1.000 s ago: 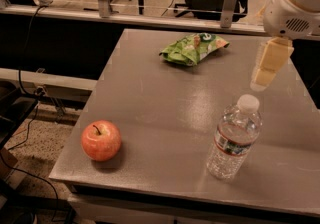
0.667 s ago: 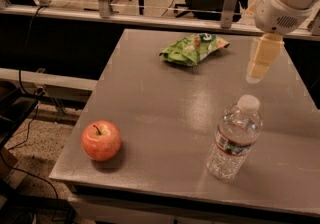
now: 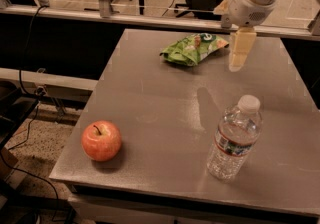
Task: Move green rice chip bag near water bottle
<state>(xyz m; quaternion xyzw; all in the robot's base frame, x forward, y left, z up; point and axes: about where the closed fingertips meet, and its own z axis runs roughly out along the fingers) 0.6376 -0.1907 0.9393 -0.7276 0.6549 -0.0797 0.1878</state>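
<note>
we see the green rice chip bag [image 3: 194,48] lying flat at the worktop's [image 3: 165,93] far side. end effector [image 3: 236,65] hangs just right of it; can't tell if it's parted or closed. water bottle [image 3: 234,140] upright front-right, well apart from bag.

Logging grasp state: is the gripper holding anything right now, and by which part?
Nothing is held. The gripper hangs beside the green rice chip bag, which lies on the table. The water bottle stands apart, untouched.

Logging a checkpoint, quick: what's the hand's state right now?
Hand: above the table, just right of the green rice chip bag, not holding it; open or closed cannot be told.
</note>
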